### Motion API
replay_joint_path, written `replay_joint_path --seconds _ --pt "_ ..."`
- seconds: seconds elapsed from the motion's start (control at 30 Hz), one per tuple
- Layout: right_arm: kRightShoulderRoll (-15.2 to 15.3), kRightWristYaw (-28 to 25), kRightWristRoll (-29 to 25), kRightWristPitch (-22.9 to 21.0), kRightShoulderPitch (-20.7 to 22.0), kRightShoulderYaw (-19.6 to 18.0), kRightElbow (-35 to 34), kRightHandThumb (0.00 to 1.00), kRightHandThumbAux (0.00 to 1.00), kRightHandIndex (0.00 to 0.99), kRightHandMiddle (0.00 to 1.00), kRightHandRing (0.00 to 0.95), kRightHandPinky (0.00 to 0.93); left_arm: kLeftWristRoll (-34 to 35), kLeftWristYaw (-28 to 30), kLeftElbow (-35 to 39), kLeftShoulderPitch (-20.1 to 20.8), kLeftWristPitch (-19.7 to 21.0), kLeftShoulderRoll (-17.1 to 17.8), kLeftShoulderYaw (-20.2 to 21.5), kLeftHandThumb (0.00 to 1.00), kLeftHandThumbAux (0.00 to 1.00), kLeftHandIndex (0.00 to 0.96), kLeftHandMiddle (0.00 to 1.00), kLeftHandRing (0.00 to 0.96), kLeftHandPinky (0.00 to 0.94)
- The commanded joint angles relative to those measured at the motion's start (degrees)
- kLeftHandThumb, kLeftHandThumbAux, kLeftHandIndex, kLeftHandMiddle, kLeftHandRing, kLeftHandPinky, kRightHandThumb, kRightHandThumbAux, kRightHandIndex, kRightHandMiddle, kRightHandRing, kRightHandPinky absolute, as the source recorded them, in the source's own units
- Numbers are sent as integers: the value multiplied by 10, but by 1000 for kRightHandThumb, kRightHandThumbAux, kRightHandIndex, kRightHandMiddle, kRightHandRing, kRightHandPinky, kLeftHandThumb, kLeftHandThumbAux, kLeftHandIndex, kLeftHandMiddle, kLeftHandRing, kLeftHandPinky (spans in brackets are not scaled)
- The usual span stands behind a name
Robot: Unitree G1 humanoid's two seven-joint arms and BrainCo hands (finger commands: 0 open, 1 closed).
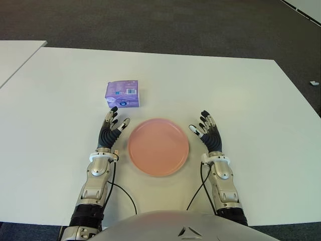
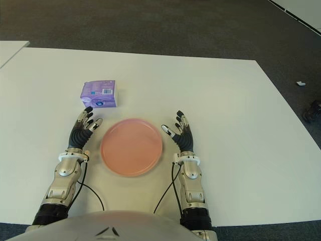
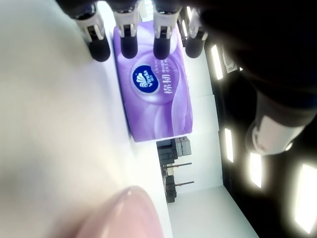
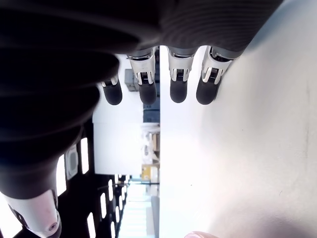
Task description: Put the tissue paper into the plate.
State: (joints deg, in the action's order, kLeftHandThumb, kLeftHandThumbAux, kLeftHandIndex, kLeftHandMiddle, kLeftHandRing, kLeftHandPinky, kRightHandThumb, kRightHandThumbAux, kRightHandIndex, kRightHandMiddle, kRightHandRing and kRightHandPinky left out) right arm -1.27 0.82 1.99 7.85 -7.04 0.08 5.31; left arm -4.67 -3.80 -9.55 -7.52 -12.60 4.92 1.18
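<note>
You're looking at a white table (image 1: 241,95) with the pink plate (image 1: 158,146) sitting close to its near edge, empty, right in front of the robot. The purple tissue pack (image 1: 122,94) is lying flat on the table beyond the plate, toward the left edge and apart from the plate. Your left hand (image 1: 111,128) is hanging just short of the pack, fingers spread wide, gripping nothing. Your right hand (image 1: 207,132) is showing just beside the plate's right rim, fingers equally splayed and holding nothing.
</note>
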Motion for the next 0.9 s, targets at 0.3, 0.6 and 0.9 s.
replay_joint_path --seconds 0.3,0.6,0.9 --pt "-4 4 1 -33 -10 5 32 44 694 0 0 0 11 14 64 43 71 12 81 33 26 597 0 0 0 0" --pt "-5 7 1 -26 1 5 51 37 697 0 0 0 15 -45 64 113 107 -64 169 68 41 627 0 0 0 0" --pt "-9 6 -5 -16 14 4 70 48 694 0 0 0 13 -105 110 157 157 -56 273 76 57 537 0 0 0 0"
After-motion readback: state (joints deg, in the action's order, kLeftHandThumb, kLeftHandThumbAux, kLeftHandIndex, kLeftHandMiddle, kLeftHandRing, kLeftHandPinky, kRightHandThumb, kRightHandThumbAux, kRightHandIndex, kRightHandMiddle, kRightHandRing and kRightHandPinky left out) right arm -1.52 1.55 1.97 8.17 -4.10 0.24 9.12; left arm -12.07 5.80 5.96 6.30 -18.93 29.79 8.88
